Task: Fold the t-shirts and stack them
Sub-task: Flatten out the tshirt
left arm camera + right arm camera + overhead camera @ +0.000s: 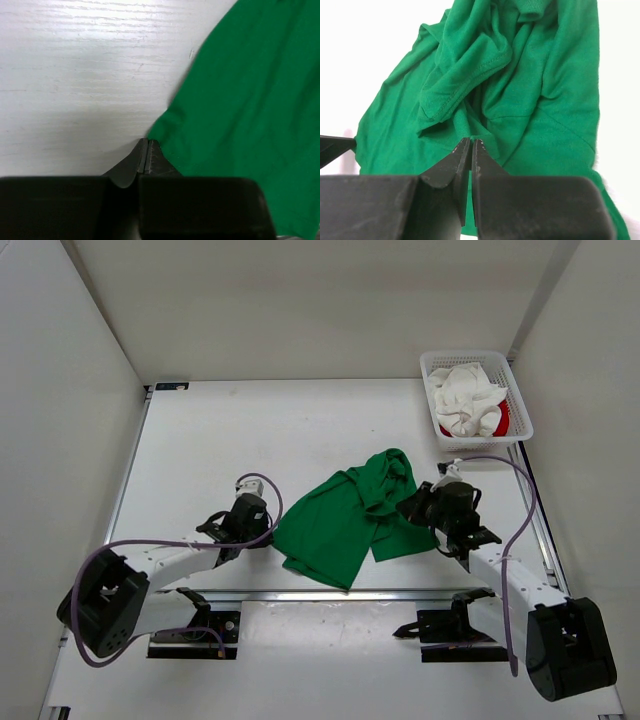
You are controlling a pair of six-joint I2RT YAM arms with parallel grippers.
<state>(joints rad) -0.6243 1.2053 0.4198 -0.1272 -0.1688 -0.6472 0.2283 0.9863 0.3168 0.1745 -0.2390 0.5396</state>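
A green t-shirt lies crumpled in the middle of the table. My left gripper is at its left corner. In the left wrist view the jaws are shut, and the shirt's edge runs right into their tips. My right gripper is on the shirt's right side. In the right wrist view its jaws are shut on a small fold of the green fabric, with bunched folds and a sleeve hem just beyond.
A white basket stands at the back right, holding white cloth over something red. White walls close in the table on three sides. A metal rail runs along the near edge.
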